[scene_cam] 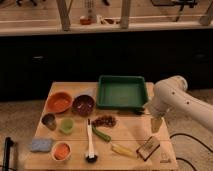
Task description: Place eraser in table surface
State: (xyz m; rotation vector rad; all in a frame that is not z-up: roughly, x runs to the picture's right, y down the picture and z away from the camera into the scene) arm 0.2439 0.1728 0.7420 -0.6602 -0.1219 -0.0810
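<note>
We see the eraser (150,147) as 1 small block, tan wood on top with a dark band along its side. It lies at the 5 o'clock corner of the table surface (131,128), pale planks with visible grain, just beside the yellow corn (122,150). Dark cabinet fronts stand behind the table, and speckled floor surrounds it. The eraser's long axis runs from about 8 o'clock to 2 o'clock. The gripper (156,124) hangs at 12 o'clock of the eraser, apart from it, fingers spread and holding nothing.
</note>
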